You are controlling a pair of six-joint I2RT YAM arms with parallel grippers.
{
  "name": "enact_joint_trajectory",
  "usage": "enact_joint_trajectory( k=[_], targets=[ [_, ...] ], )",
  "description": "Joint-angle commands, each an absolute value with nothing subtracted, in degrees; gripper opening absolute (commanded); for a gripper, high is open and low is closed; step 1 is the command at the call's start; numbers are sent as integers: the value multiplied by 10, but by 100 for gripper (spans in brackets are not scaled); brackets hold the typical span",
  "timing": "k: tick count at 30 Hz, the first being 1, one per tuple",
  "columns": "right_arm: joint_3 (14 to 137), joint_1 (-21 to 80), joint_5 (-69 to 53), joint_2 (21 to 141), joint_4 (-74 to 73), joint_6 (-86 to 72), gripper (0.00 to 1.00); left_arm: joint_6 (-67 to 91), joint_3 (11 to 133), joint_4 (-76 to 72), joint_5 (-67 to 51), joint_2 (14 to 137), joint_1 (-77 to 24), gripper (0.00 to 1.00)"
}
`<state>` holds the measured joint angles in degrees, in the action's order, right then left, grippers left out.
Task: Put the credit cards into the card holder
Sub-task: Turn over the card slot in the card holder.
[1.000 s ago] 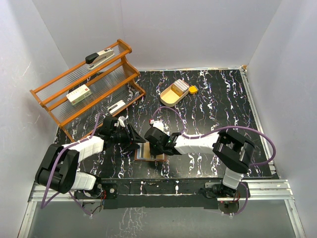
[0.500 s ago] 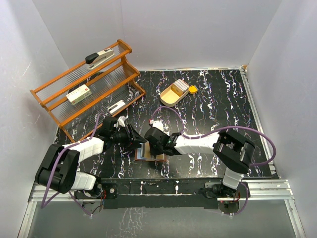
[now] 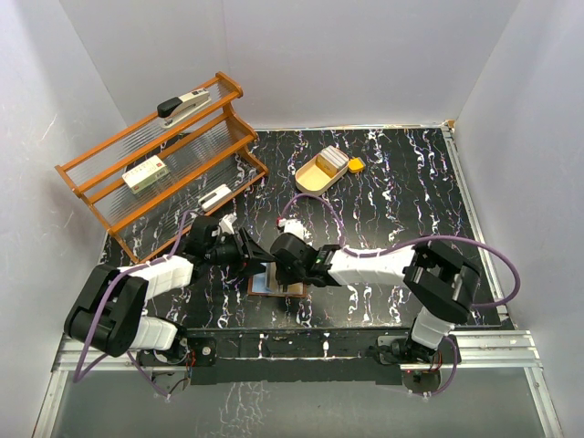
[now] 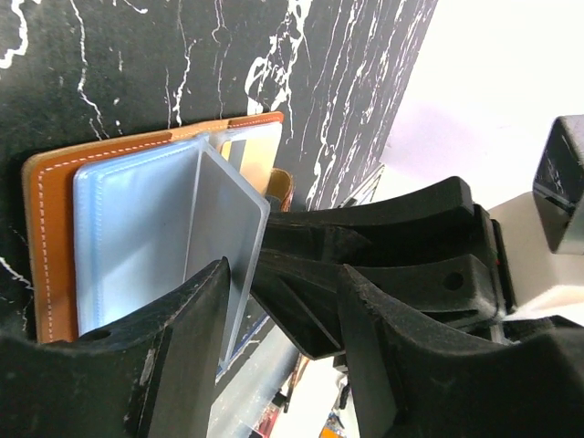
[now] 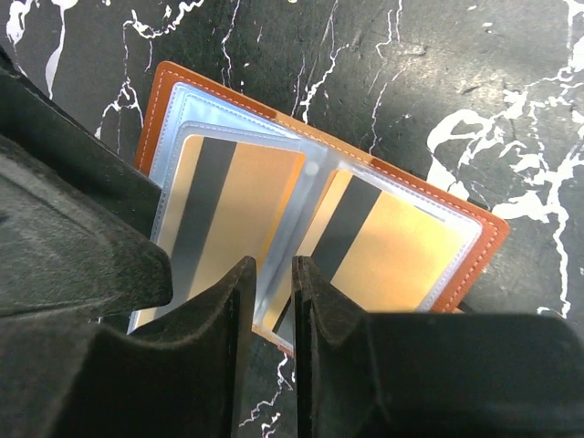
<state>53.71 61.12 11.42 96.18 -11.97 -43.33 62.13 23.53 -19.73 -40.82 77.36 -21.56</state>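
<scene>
Pincer width differs between the two arms. The left gripper (image 4: 283, 365) stands with its jaws well apart, low over the left edge of the card holder (image 4: 50, 228), and grips nothing that I can make out. A translucent clear leaf (image 4: 224, 228) rises from the holder toward that gap and passes just beside one finger. The holder lies open and flat on the black marbled table (image 3: 392, 210), between the two grippers, with its long axis running left to right and its fold running near to far. Two tan credit cards (image 5: 233, 196) with black stripes sit in clear sleeves, one on each side of the fold. The right gripper (image 5: 272, 356) reaches in from the right, its jaws drawn to a narrow slit that is opening and holds nothing, just above the holder near the fold. By my reading the right arm has let go and is lifting away from the card in its sleeve, and both arms are about equally near the holder. Farther right and well apart, an oval wooden tray (image 3: 301, 175) holds what look like more cards.
</scene>
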Motion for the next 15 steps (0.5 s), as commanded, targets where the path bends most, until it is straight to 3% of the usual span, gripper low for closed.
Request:
enact_joint_trajectory(
  k=[1, 15],
  targets=[
    [531, 614, 141, 909, -119, -419, 23, 632, 246, -209, -423, 768, -228, 49],
    [515, 603, 282, 729, -231, -378, 32, 644, 276, -231, -381, 805, -300, 50]
  ],
)
